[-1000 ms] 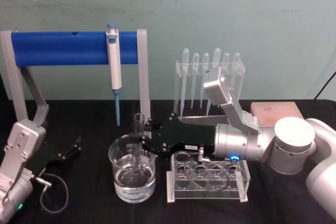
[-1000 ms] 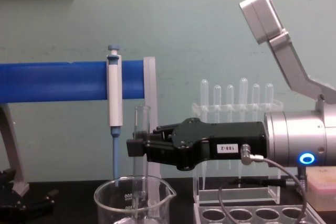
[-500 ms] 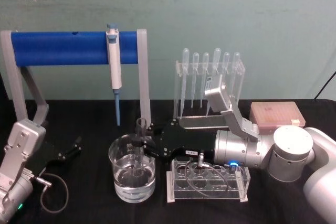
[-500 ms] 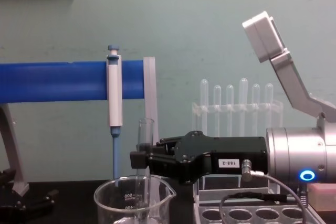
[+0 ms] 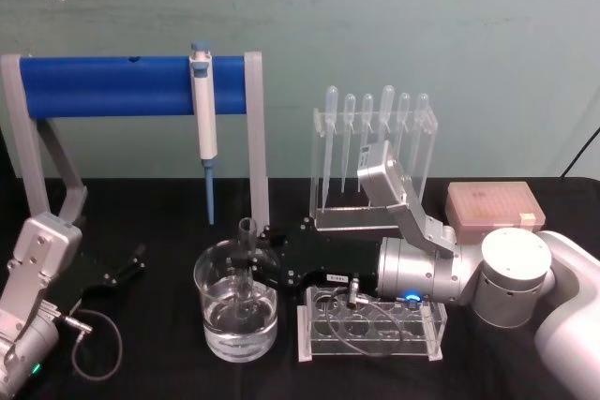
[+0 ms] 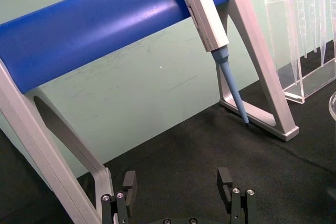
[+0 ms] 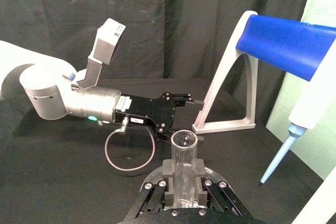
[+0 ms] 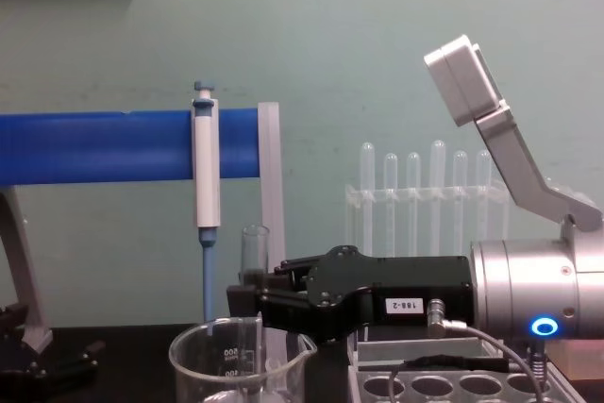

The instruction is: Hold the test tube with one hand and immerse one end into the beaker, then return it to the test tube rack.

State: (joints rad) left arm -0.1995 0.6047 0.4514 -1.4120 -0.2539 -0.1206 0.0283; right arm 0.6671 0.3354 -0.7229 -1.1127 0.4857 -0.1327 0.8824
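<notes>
Black cloth (image 5: pixel 150 222): right tool (image 5: pixel 255 264) tight on test tube (image 5: pixel 247 234) in beaker (image 5: pixel 212 325); left tool (image 6: pixel 177 182) agape.

Reaching in from the right edge, the right gripper (image 8: pixel 251 297) is occupying the lower middle of the frame, its fingers pinching the test tube (image 8: pixel 253 247) upright. The tube's open rim is standing above the fingers, while its lower part is dipping inside the beaker (image 8: pixel 193 365) at the bottom, left of centre. The test tube rack (image 8: pixel 453 386) is sitting at the lower right, under the wrist. The left gripper (image 8: pixel 57 362) is lying in the lower left corner.
</notes>
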